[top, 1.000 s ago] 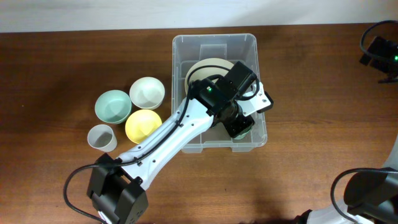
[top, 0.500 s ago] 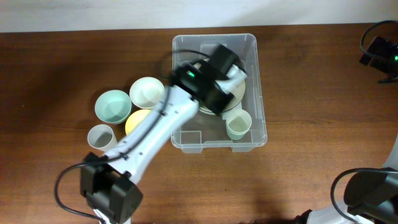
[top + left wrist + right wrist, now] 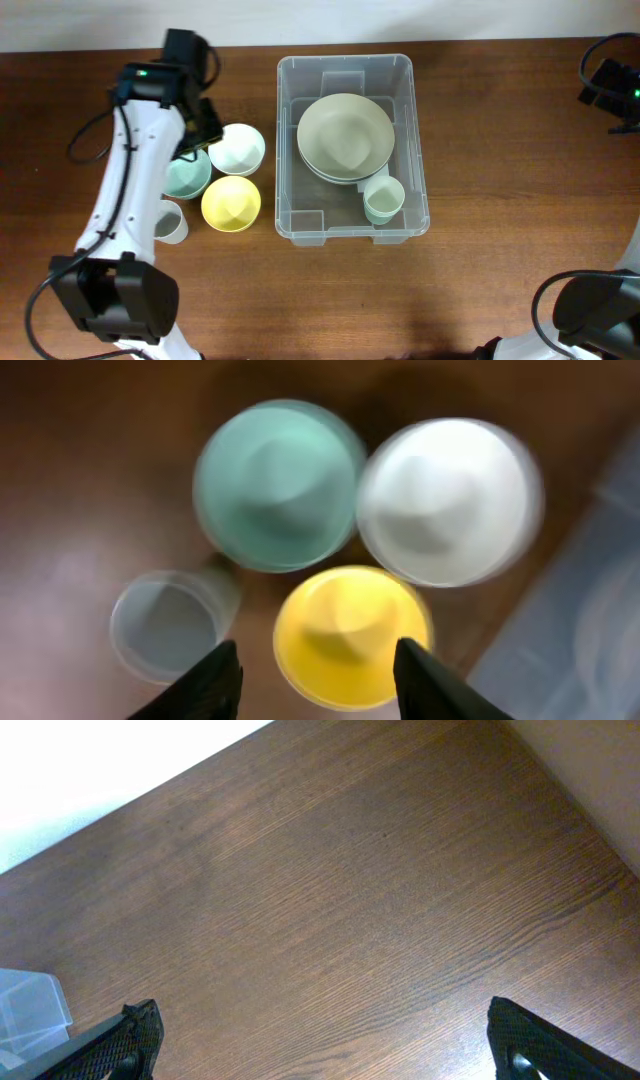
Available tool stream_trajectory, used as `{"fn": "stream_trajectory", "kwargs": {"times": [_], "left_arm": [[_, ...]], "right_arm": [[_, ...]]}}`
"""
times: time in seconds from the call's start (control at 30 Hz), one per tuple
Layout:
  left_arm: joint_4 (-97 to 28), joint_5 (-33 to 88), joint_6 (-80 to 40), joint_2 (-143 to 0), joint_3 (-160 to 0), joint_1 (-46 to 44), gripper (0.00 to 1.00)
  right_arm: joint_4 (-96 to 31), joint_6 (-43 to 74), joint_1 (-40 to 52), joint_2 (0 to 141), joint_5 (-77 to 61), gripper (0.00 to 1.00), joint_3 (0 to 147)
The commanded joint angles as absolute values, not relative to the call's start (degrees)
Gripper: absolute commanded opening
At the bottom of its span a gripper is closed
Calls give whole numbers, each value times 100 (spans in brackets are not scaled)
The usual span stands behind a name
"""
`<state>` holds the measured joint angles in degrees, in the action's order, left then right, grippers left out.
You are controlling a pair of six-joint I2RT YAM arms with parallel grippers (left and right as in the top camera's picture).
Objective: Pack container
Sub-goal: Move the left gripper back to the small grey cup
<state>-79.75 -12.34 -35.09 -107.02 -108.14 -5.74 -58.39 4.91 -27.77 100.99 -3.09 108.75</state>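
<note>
Left arm is being swung off the clear plastic rectangular container (image 3: 344, 60) and is now being held over the bowl cluster on the tabletop's left half. A second ago it was being worked inside the container's near right corner, exactly where the small pale green cup (image 3: 384, 198) is now being left standing, clear of any gripper. So the cup is being counted as packed, just beside the stack of pale green round plates (image 3: 345, 135). Container is being kept mid-tabletop, toward the far edge, unmoved. Left gripper (image 3: 315, 660) is being shown with fingers spread and nothing between them, hanging above the teal round bowl, with the yellow round bowl, white round bowl (image 3: 445, 500) and translucent grey cup (image 3: 165, 625) close around it. Judged: next pick is being lined up, and four pieces are being left to pack. Right gripper (image 3: 320, 1040) is being held wide apart over bare wood toward the far right corner, idle. Hard to read: the left wrist view is being smeared by motion. In the overhead view the left fingers are being hidden under the wrist, the teal bowl and grey cup are being partly covered by the arm, the right arm is being cut off at the frame edge, and the plate count in the stack cannot be told.
</note>
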Motion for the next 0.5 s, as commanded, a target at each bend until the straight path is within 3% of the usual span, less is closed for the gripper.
{"fn": "stream_trajectory", "kwargs": {"times": [0.0, 0.1, 0.2, 0.47], "left_arm": [[-8670, -1957, -5636, -10530, -10879, -204, 51], [-9354, -2502, -6663, -10530, -10803, 16, 55], [-9341, -2512, -6860, -10530, -10300, 56, 58], [-7889, -2517, -6982, -10530, -8591, 56, 58]], "right_arm": [[-5833, 489, -2777, 10097, -322, 99, 10890], [-5833, 489, -2777, 10097, -322, 99, 10890], [-5833, 489, -2777, 10097, -322, 99, 10890], [-5833, 489, -2777, 10097, -322, 99, 10890]]}}
